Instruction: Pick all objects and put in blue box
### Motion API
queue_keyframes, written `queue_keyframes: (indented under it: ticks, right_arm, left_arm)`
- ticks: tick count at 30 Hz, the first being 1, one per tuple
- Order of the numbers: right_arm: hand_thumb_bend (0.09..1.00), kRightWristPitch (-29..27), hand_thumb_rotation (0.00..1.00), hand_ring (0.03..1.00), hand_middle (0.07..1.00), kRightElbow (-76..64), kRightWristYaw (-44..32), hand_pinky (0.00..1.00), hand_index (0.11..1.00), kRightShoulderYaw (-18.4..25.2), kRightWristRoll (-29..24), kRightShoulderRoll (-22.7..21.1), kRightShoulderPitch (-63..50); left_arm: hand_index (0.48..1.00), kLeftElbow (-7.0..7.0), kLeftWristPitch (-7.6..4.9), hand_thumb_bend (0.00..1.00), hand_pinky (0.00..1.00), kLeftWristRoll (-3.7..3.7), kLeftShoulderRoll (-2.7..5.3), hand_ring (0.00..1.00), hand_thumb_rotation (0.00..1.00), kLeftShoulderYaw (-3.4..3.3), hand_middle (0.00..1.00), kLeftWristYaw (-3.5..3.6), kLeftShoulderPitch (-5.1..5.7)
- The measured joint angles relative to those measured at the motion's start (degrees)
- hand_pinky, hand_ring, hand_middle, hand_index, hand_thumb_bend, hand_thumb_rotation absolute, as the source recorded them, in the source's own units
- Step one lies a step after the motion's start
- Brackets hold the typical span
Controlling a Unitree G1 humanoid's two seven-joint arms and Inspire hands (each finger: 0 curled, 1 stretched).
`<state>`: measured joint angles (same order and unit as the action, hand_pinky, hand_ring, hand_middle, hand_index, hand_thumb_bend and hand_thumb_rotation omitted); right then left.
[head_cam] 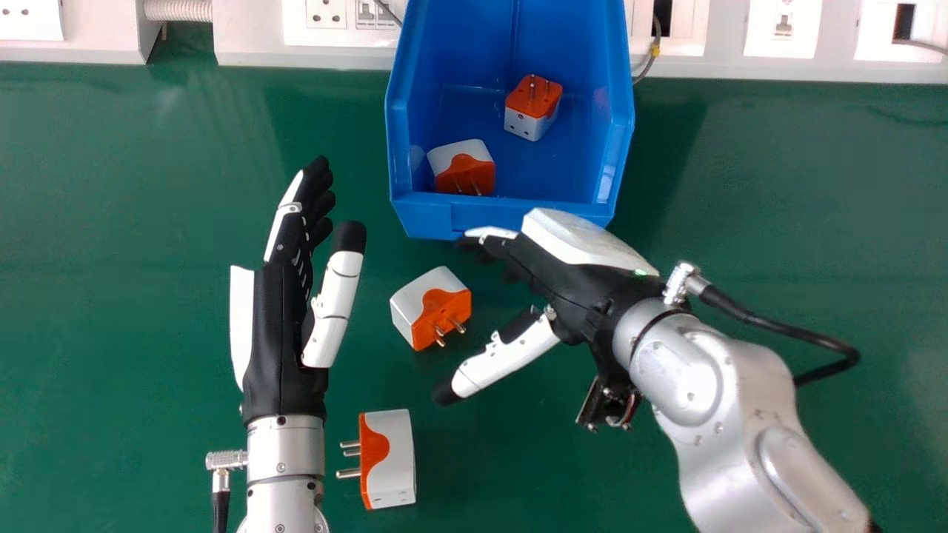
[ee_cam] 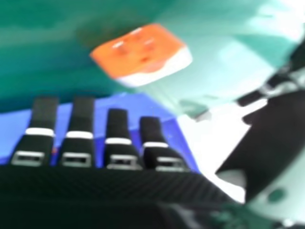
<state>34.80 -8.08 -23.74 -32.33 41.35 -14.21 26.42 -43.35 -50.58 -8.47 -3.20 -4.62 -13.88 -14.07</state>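
Note:
In the head view my right hand (head_cam: 578,277) is open just below the blue box's (head_cam: 426,215) front wall, its thumb apart from its fingers. An orange and white plug adapter (head_cam: 433,307) lies on the table to the left of that hand, not touching it. Another adapter (head_cam: 390,459) rests nearer the bottom edge, pins pointing left. Inside the box are two more adapters (head_cam: 533,107), (head_cam: 463,169). My left hand (head_cam: 285,318) stands open at the left. From the right hand view, an adapter (ee_cam: 143,55) shows beyond the fingers of my right hand (ee_cam: 81,191), with the blue box (ee_cam: 138,107) behind them.
The green table (head_cam: 133,222) spreads around both hands. White socket panels (head_cam: 785,29) line its far edge, with a thin grey cable (head_cam: 652,55) right of the box. A black cable (head_cam: 778,326) loops from the right wrist.

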Motion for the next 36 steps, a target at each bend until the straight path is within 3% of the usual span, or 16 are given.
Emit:
queue_keyframes:
  ticks: [8, 16, 24, 31, 36]
  right_arm:
    - [0.998, -0.88, 0.46, 0.814, 0.865, 6.77, 4.95, 0.76, 0.859, -1.30, 1.84, 4.27, 0.42]
    - [1.000, -1.97, 0.47, 0.824, 0.869, 7.36, 5.79, 0.77, 0.855, -1.31, 2.13, 5.12, 0.43]
    - [1.000, -7.89, 0.47, 0.827, 0.870, 10.96, 10.56, 0.78, 0.854, -1.28, 1.34, 6.75, -0.14]
    - [0.998, -11.96, 0.47, 0.821, 0.866, 16.22, 15.66, 0.77, 0.849, -1.24, 0.94, 8.75, -0.60]
    - [0.986, -15.53, 0.45, 0.807, 0.856, 20.13, 20.37, 0.76, 0.840, -1.24, 0.86, 10.31, -0.93]
  left_arm:
    - [0.884, 0.02, 0.01, 0.71, 0.89, -0.17, 0.00, 0.89, 0.88, 0.00, 0.91, -0.01, 0.02]
    - [0.885, 0.02, 0.02, 0.72, 0.89, -0.55, 0.05, 0.89, 0.88, -0.01, 0.91, -0.15, 0.03]
    - [0.886, 0.01, 0.01, 0.72, 0.88, -0.61, 0.06, 0.89, 0.88, -0.01, 0.91, -0.20, 0.03]
    - [0.886, -0.03, 0.01, 0.72, 0.88, -0.70, 0.07, 0.89, 0.88, 0.03, 0.91, -1.11, 0.02]
    - [0.886, -0.15, -0.06, 0.71, 0.88, -0.75, 0.04, 0.89, 0.88, 0.44, 0.91, -1.17, 0.01]
